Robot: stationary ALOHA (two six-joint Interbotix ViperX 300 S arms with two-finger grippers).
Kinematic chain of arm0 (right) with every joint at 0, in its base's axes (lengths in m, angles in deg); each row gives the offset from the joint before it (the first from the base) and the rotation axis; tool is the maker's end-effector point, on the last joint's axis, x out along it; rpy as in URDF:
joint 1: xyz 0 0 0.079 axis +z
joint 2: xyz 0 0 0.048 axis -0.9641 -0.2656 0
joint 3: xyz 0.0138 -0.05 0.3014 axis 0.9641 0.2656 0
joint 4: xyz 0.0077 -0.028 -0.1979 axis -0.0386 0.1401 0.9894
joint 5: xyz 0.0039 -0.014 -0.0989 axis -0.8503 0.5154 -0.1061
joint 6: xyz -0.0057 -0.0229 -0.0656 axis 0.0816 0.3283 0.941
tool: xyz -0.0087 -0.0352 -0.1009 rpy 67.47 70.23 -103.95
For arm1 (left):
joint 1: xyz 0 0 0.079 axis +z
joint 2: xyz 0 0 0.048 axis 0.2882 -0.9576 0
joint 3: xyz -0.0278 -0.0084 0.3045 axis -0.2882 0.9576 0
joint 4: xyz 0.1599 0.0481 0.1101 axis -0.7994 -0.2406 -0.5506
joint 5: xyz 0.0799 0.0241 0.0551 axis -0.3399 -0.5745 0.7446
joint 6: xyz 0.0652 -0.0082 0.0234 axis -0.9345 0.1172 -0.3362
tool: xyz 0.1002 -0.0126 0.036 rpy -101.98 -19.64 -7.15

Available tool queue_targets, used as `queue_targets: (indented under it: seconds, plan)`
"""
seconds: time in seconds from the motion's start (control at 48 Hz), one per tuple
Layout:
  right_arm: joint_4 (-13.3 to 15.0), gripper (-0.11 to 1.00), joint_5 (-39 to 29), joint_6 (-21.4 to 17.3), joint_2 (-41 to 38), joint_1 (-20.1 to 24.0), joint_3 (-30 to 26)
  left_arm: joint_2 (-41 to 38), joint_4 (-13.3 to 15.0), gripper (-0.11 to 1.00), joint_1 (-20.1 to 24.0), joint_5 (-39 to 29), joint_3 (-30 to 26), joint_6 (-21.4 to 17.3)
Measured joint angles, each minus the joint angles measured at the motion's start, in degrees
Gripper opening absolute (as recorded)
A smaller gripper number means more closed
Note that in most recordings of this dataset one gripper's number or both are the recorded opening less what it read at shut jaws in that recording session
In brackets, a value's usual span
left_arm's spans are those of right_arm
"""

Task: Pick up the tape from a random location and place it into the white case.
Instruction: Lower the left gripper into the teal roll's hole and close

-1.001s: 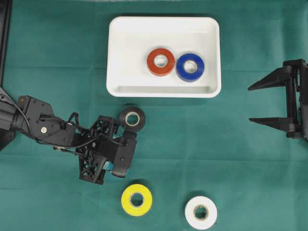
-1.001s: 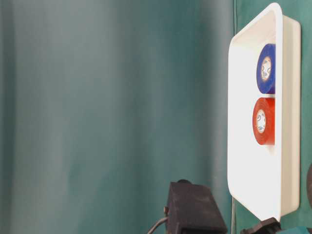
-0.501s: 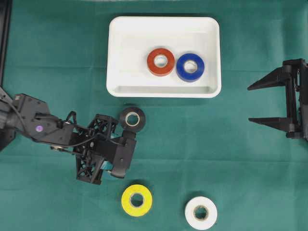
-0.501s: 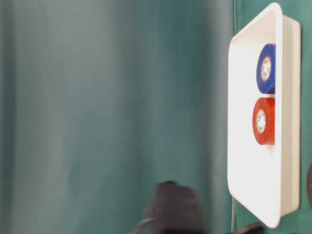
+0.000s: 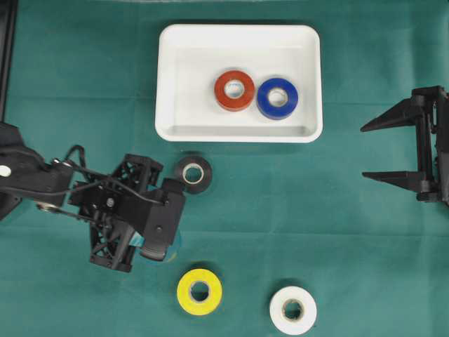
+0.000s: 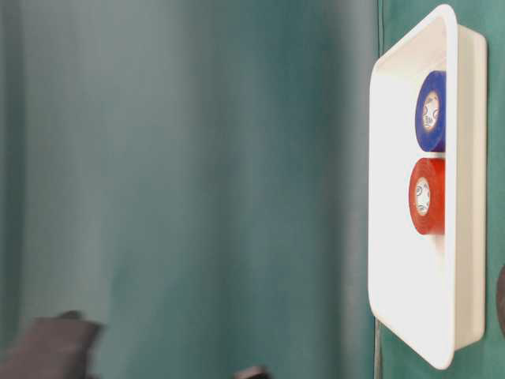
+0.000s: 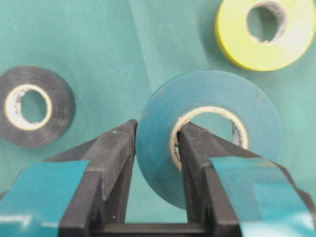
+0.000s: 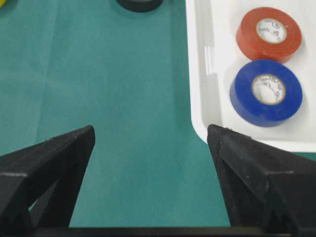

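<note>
left gripper [image 7: 155, 148] clamped on the green tape roll [image 7: 210, 136]
one finger inside its core, one outside, above the green cloth near the front-left; right gripper [image 8: 150, 143] spread wide, empty; white case [image 5: 168, 84] at the back edge.

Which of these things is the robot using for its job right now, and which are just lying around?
In the job:
- left gripper, shut on the green tape
- white case, where tape goes
- red tape and blue tape, already in the case

Just lying about:
- black tape
- yellow tape
- white tape
- right gripper, open, holding nothing
</note>
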Motion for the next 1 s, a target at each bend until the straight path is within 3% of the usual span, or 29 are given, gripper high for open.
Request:
queue_targets:
  seconds: [0.417, 1.001]
  plan:
    - [0.0, 0.88, 0.0, 0.0, -0.18, 0.0, 0.0, 7.38, 0.0, 0.22, 0.0, -7.12, -4.39, -0.09]
    - [0.0, 0.88, 0.0, 0.0, -0.79, 0.0, 0.0, 7.82, 0.0, 0.22, 0.0, -7.47, -4.66, 0.0]
